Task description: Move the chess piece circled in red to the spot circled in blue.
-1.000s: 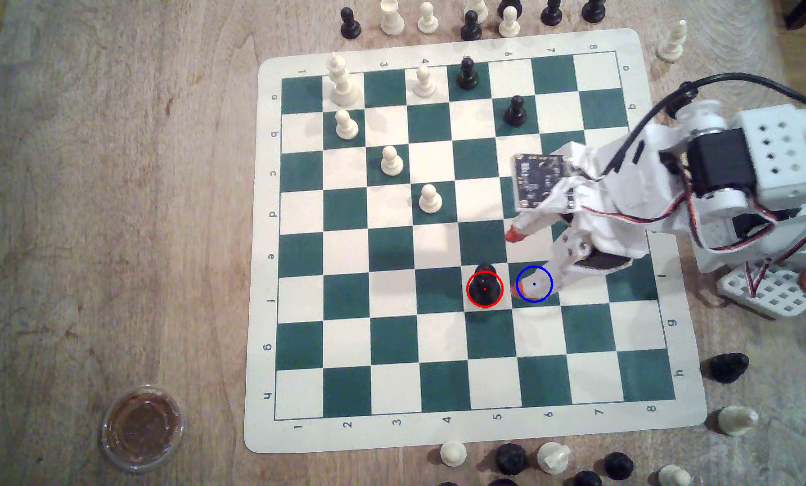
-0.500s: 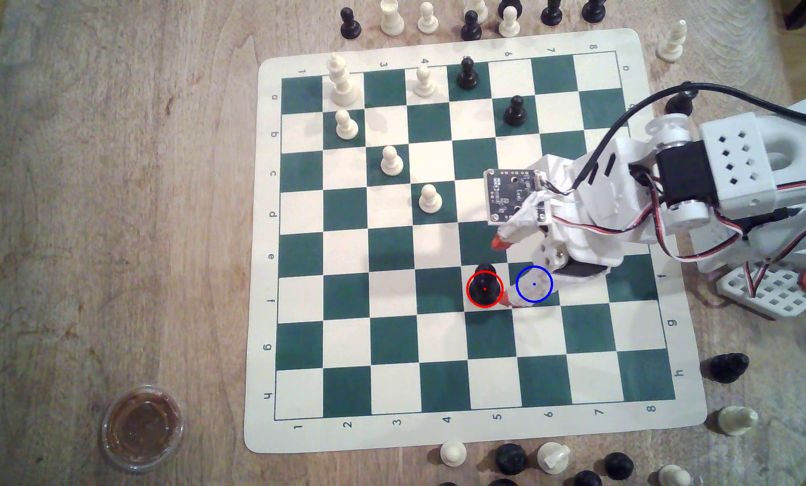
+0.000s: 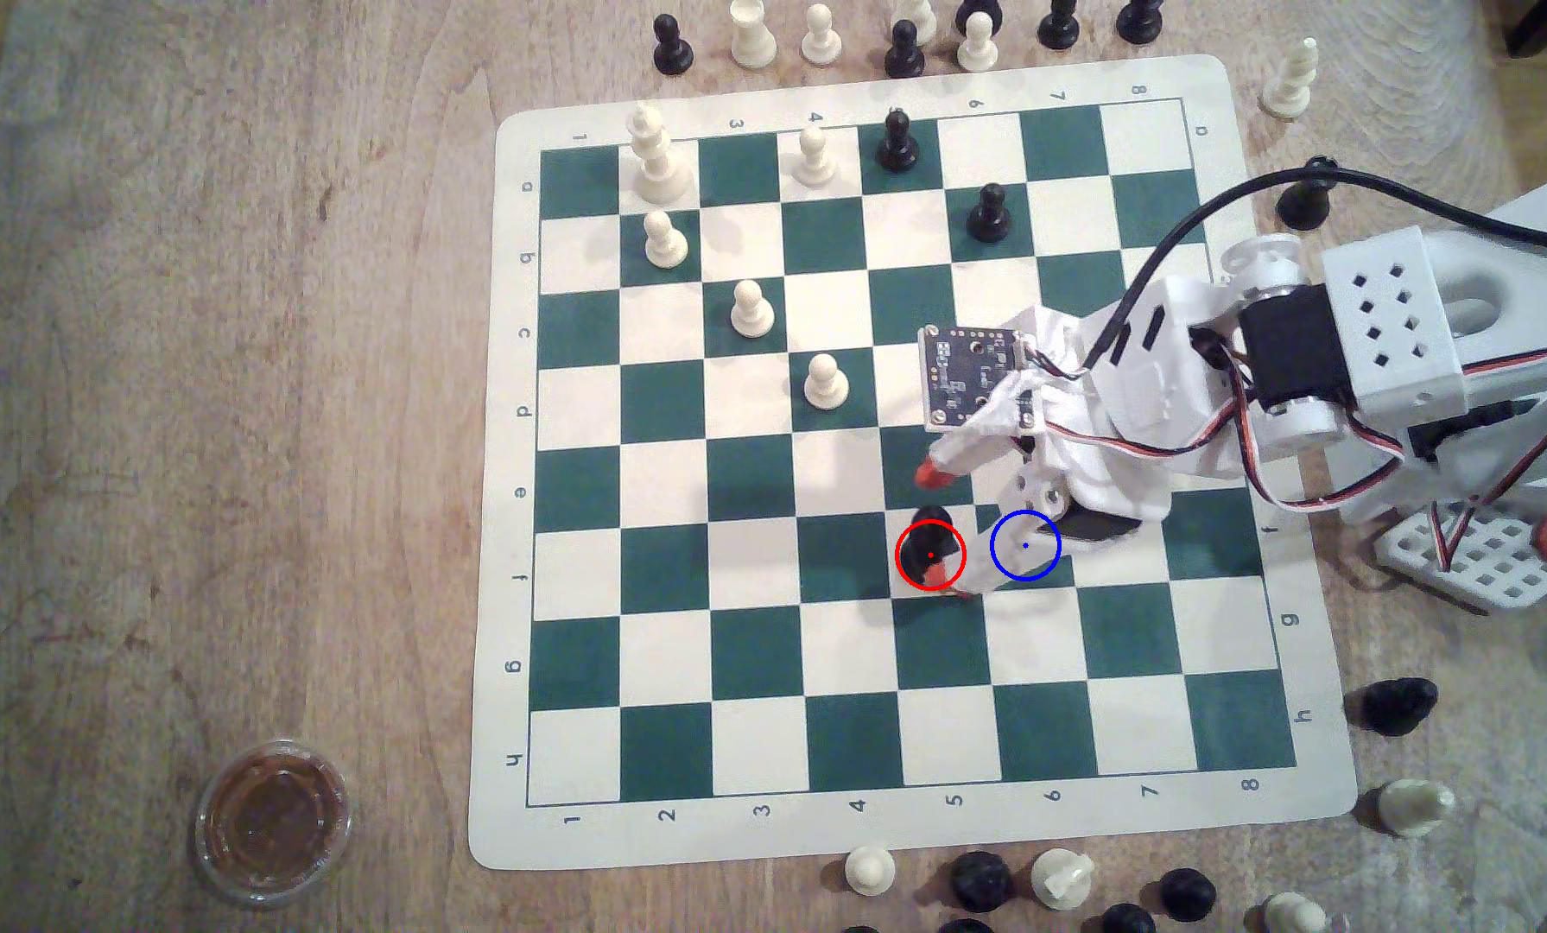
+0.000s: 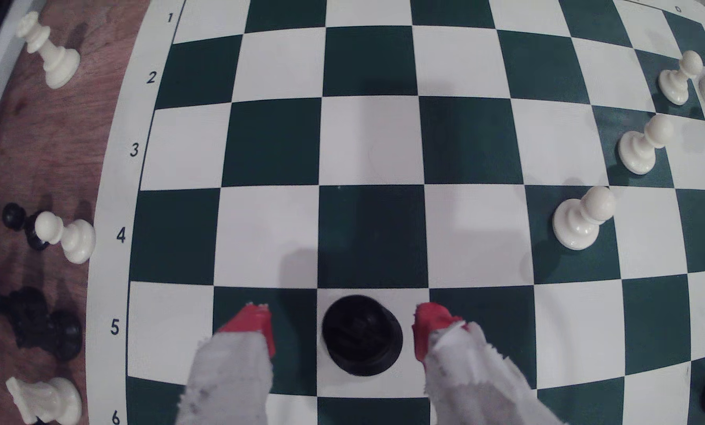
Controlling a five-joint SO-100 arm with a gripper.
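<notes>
Since the earlier frame my fingers advanced; now spread apart, ungrasping, they flank the black piece.

The worktop is bare wood with a visible grain and a dull, worn finish. The chess mat is a thin flexible sheet, matt, printed in green and cream. The circled black piece looks like smooth plastic with a soft gloss; the white pawns look like smooth cream plastic. The tool has fingers wrapped in frayed white tape or cloth, with matt red tips. The arm body is matt white plastic. The small cup is clear glossy plastic.
</notes>
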